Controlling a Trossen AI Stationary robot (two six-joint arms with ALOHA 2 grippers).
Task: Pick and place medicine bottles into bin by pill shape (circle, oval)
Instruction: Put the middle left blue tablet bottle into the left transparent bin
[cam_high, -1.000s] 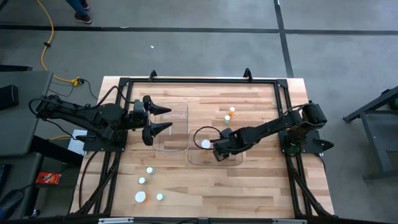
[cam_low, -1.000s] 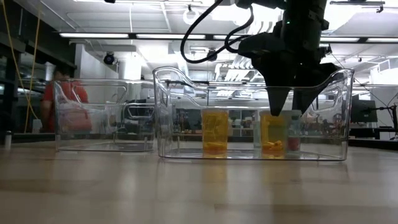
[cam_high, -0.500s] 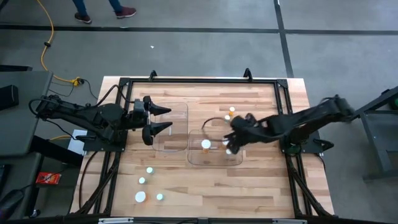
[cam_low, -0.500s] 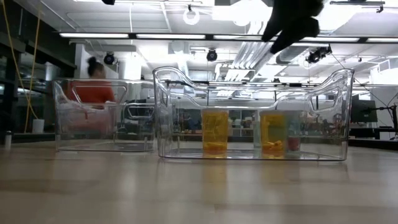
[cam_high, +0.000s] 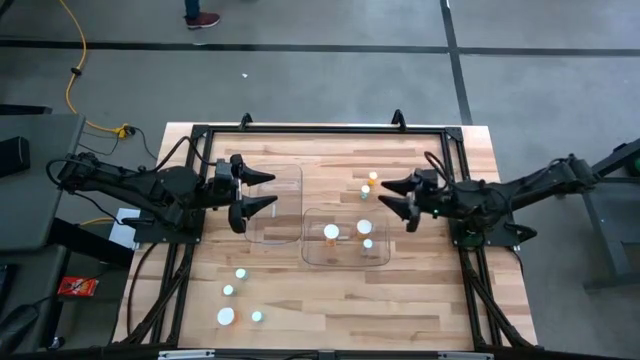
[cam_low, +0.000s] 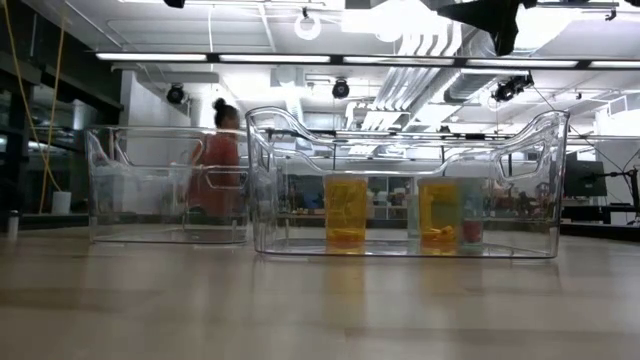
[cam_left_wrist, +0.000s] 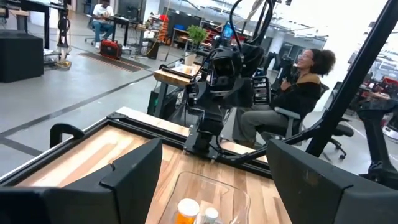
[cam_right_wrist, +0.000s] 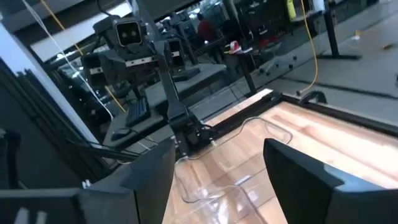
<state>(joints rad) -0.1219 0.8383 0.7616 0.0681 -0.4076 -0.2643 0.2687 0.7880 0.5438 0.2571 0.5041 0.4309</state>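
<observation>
Two clear bins stand mid-table: a left bin (cam_high: 272, 208) and a right bin (cam_high: 345, 240). Three white-capped bottles stand upright in the right bin (cam_high: 331, 232) (cam_high: 364, 227) (cam_high: 368, 243); the low view shows two amber ones (cam_low: 346, 210) (cam_low: 438, 212). Two bottles (cam_high: 372, 177) stand on the table beyond that bin, and several (cam_high: 240, 273) stand at the near left. My left gripper (cam_high: 272, 190) is open over the left bin. My right gripper (cam_high: 383, 194) is open and empty, raised to the right of the right bin.
A black frame (cam_high: 320, 130) runs around the wooden table. The left wrist view looks across at the right arm's base (cam_left_wrist: 214, 93) and seated people beyond. A person (cam_low: 215, 160) passes behind the bins in the low view.
My right gripper has risen out of the right bin and drawn back toward the table's right edge, empty. The bottle it stood over stays upright in the bin. My left arm has kept still. A person has walked across the background.
</observation>
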